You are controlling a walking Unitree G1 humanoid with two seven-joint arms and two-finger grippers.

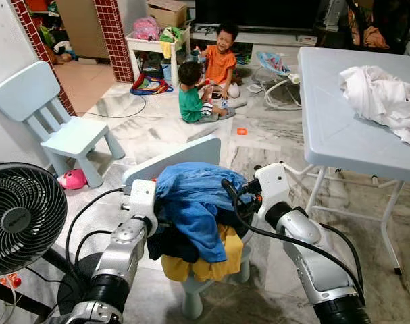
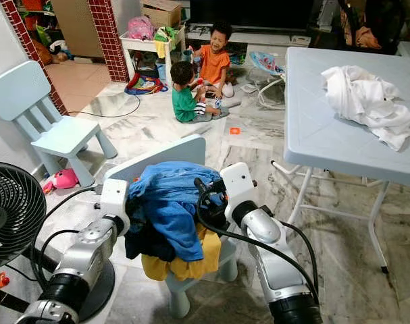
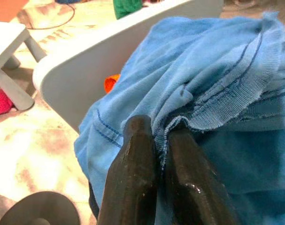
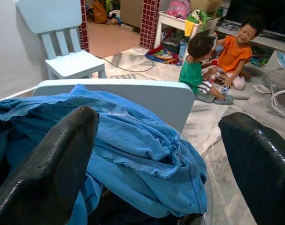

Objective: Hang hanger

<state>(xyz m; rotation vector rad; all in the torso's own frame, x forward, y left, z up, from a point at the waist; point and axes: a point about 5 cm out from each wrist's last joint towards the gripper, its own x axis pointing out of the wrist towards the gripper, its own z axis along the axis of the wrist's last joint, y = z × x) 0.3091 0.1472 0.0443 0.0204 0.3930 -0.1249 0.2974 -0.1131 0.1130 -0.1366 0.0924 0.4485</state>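
Observation:
A pile of clothes lies on a small pale blue chair [image 1: 181,156] right in front of me. On top is a blue denim garment [image 1: 191,199], over a dark piece [image 1: 169,247] and a yellow one [image 1: 221,260]. My left gripper [image 3: 158,127] is shut on a hemmed edge of the blue garment [image 3: 203,84] at the pile's left side. At the pile's right side my right gripper [image 4: 161,119] stands open, its fingers [image 4: 53,164] spread wide above the blue garment [image 4: 128,140], holding nothing. I can make out no hanger.
A black floor fan [image 1: 19,212] stands close on my left. Behind it is a second small chair [image 1: 63,128], with a pink toy [image 1: 73,179] on the floor. A folding table [image 1: 340,135] with white cloth [image 1: 380,98] is on the right. Two children [image 1: 205,74] sit on the floor ahead.

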